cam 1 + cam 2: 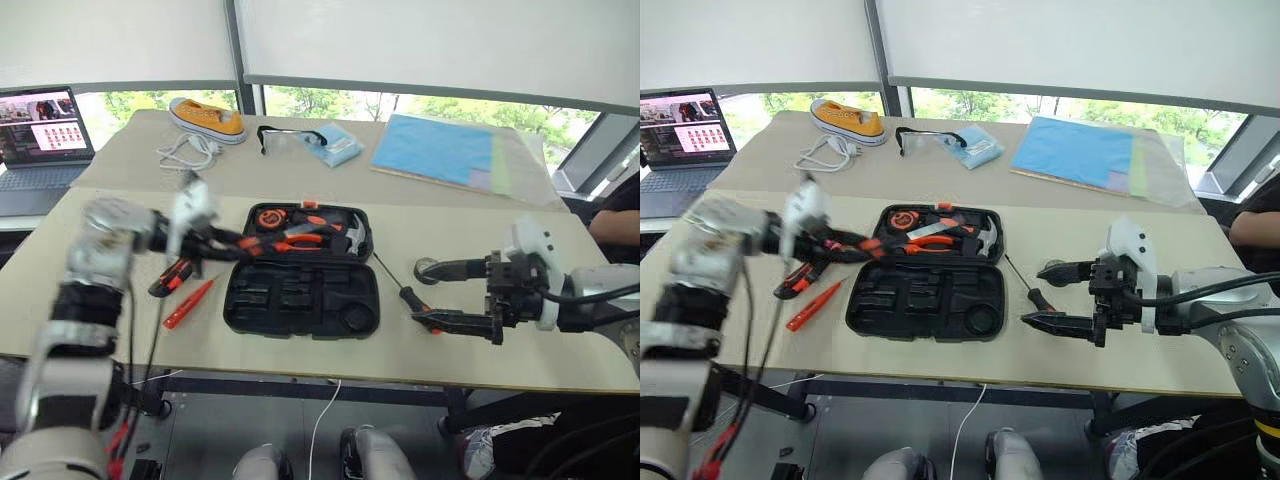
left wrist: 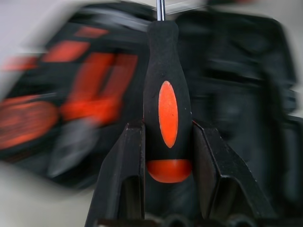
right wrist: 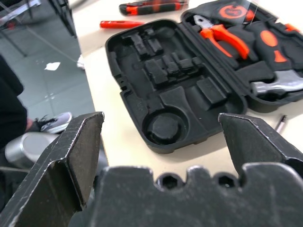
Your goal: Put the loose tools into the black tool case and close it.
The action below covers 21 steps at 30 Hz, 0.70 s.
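Black-orange screwdriver (image 2: pixel 167 109) clenched in left hand (image 1: pixel 225 243) at centre-left, over open tool case (image 1: pixel 300 297); right hand (image 1: pixel 455 296) at right spread wide, nothing held, above counter (image 1: pixel 430 350).

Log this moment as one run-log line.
left gripper: shut on screwdriver, over case | right gripper: open, empty | case: open | second screwdriver, knife, tester: on table

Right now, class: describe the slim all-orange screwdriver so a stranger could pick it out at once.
Find the open black tool case in the middle of the beige table. Just off its left edge, on the robot's left, two tools lie on the tabletop. The slim screwdriver is the nearer one, orange from end to end, unlike the stubby orange-black knife beside it.
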Each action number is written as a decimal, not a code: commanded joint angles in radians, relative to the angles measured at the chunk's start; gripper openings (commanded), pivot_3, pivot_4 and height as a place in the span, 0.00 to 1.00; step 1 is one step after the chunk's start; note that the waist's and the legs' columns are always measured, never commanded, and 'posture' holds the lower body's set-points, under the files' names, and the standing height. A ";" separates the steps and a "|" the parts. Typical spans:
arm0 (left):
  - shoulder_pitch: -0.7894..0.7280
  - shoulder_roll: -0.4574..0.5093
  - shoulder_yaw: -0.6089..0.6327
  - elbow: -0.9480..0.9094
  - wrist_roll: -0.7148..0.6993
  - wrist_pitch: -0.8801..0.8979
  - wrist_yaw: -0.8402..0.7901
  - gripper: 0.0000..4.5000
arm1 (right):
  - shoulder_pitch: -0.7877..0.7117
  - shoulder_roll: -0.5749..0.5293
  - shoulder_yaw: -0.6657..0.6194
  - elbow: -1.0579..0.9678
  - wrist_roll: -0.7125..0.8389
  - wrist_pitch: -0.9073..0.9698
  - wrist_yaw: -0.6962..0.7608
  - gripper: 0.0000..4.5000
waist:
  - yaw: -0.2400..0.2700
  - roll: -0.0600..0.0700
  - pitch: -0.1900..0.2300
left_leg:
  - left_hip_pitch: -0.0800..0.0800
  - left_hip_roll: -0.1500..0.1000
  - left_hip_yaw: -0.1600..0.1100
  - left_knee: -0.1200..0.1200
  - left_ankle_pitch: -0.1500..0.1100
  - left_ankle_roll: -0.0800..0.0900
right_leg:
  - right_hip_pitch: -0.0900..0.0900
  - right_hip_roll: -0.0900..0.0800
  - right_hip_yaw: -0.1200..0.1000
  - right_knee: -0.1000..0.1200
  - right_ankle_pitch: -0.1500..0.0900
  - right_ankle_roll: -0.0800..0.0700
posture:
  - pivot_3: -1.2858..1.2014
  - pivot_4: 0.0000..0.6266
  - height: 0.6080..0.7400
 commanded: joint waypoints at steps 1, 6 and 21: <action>-0.046 0.011 -0.020 0.031 0.064 -0.115 0.031 0.19 | 0.014 0.000 -0.050 -0.043 0.036 0.008 -0.022 1.00 | 0.001 0.000 0.000 | 0.000 0.001 -0.001 0.000 0.000 -0.001 | 0.000 0.000 0.000 0.000 -0.001 0.002 | 0.52 0.24 0.84; -0.127 -0.039 -0.043 0.178 0.121 -0.234 0.089 0.19 | 0.023 0.003 -0.058 -0.053 0.045 0.009 -0.051 1.00 | 0.009 0.000 0.000 | 0.000 -0.001 -0.004 0.000 0.002 0.001 | 0.002 0.000 -0.001 0.000 -0.001 0.002 | 0.52 0.24 0.84; -0.236 -0.063 -0.078 0.433 0.210 -0.460 0.047 0.19 | 0.023 0.012 -0.034 -0.069 0.033 -0.010 -0.090 1.00 | 0.025 0.000 0.000 | -0.004 -0.002 -0.006 0.000 0.000 0.005 | 0.002 -0.001 -0.005 -0.005 0.003 -0.003 | 0.52 0.24 0.84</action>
